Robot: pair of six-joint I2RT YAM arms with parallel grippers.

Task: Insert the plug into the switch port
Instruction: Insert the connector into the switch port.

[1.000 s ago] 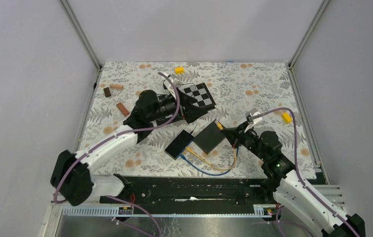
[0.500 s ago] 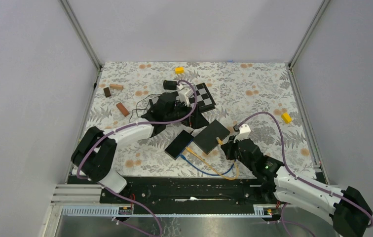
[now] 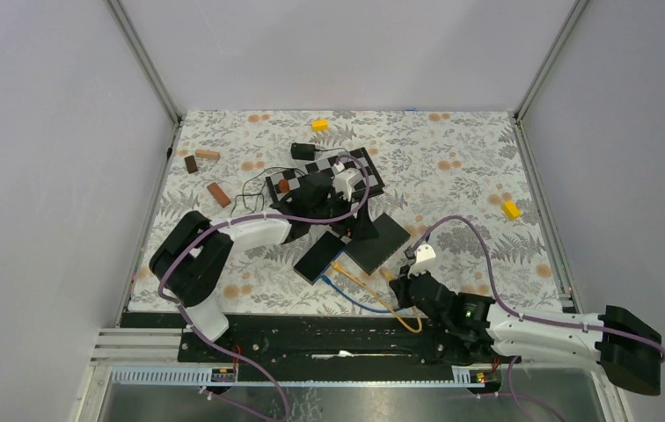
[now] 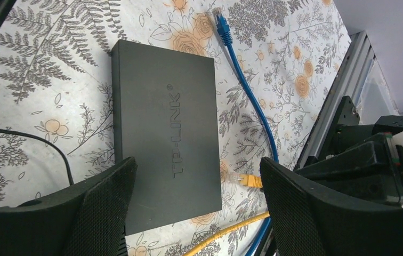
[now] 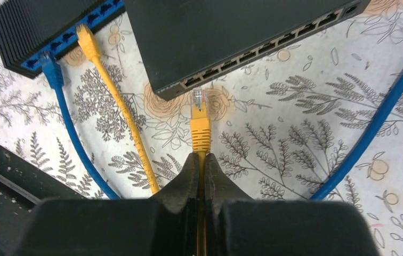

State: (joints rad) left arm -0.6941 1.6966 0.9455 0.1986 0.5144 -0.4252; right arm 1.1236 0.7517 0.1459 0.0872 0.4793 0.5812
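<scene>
Brown blocks: seen scattered near the left edge of the table, at about 10 o'clock from its middle.
Ribbed switch: laid flat, left of the middle. A row of blue ports is shown in the right wrist view. One yellow cable and one blue cable are plugged into it side by side.
Left gripper: held over one end of the grey switch. Its fingers are spread wide apart and nothing is clamped. Whether the case is touched cannot be told.
Grey switch: laid flat at the table's middle, at 2 o'clock from the ribbed switch and just beside it. Its port row is turned towards the right arm.
Checkered board: found at 11 o'clock from the grey switch, partly hidden by the left arm.
Yellow plug: placed at 6 o'clock from the port row in the right wrist view, with its tip aimed at 12 o'clock. It is stopped just short of a port and is not inserted.
Right gripper: its fingers are pressed together on the tail of the yellow plug.
Loose blue plug: left lying on the cloth, unconnected, beyond a corner of the grey switch.
Yellow block: seen at 3 o'clock, near the table's right edge.
</scene>
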